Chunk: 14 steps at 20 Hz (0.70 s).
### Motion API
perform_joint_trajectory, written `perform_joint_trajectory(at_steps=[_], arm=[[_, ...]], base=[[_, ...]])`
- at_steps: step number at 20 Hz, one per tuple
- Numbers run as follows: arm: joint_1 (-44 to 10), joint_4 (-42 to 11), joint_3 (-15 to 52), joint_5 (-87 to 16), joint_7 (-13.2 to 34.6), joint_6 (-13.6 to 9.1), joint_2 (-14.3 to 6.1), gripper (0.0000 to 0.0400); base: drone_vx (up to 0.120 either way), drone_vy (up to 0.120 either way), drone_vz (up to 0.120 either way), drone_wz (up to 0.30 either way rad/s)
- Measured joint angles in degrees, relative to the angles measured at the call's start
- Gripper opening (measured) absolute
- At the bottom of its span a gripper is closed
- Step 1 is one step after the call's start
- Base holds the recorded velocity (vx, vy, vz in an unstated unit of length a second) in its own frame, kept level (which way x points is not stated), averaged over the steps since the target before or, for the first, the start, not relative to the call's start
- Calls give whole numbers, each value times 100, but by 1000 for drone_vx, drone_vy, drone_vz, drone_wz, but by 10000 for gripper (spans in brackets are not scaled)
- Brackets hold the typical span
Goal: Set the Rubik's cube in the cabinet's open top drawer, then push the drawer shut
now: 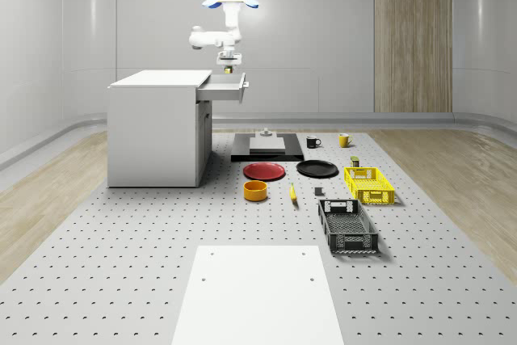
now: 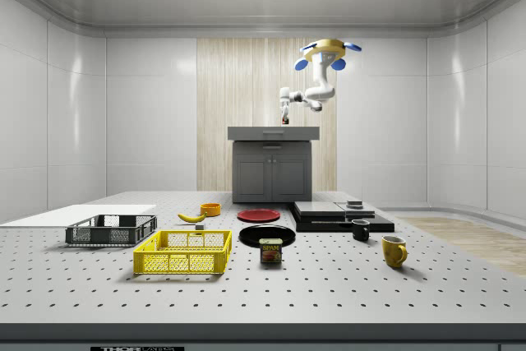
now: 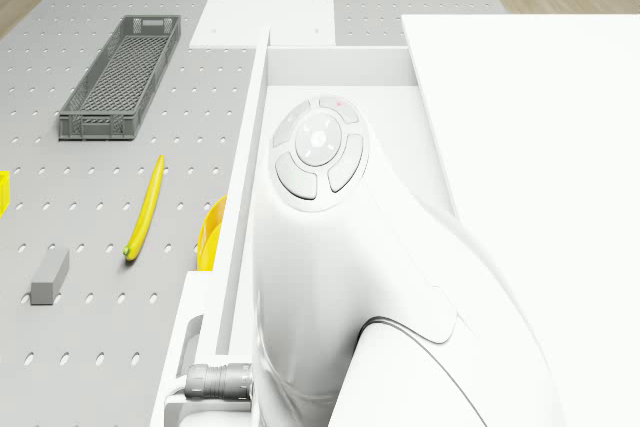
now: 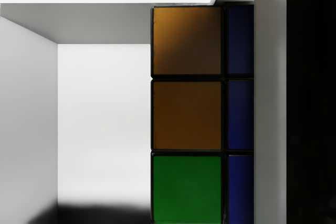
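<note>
The drone (image 1: pixel 230 2) hovers above the white cabinet (image 1: pixel 157 127), over its open top drawer (image 1: pixel 228 88). Its arm bends down and the gripper (image 1: pixel 229 62) hangs just above the drawer, shut on the Rubik's cube (image 1: pixel 229 70). In the wrist view the cube (image 4: pixel 186 114) shows orange, green and blue tiles against a dark finger (image 4: pixel 312 103), with the drawer's white inside (image 4: pixel 102 124) beneath it. From the side, the drone (image 2: pixel 329 48) and gripper (image 2: pixel 284 119) are above the cabinet (image 2: pixel 273 170). The drone view looks down past the arm (image 3: pixel 330 247) into the drawer (image 3: pixel 340 67).
On the perforated table in front of the cabinet lie a red plate (image 1: pixel 264 170), a black plate (image 1: pixel 317 169), an orange bowl (image 1: pixel 255 191), a banana (image 1: pixel 292 193), a yellow crate (image 1: pixel 369 184) and a grey crate (image 1: pixel 347 226). A black platform (image 1: pixel 266 147) and two mugs (image 1: pixel 313 142) stand behind.
</note>
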Motion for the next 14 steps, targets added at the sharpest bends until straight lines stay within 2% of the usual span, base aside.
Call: perform_joint_trajectory(at_steps=[5, 14], arm=[[-27, 27, -243, -230, 6, 78, -12, 325], [-159, 188, -1065, -1012, 29, 324, -2, 325]], base=[[0, 0, 0, 0], [0, 0, 0, 0]])
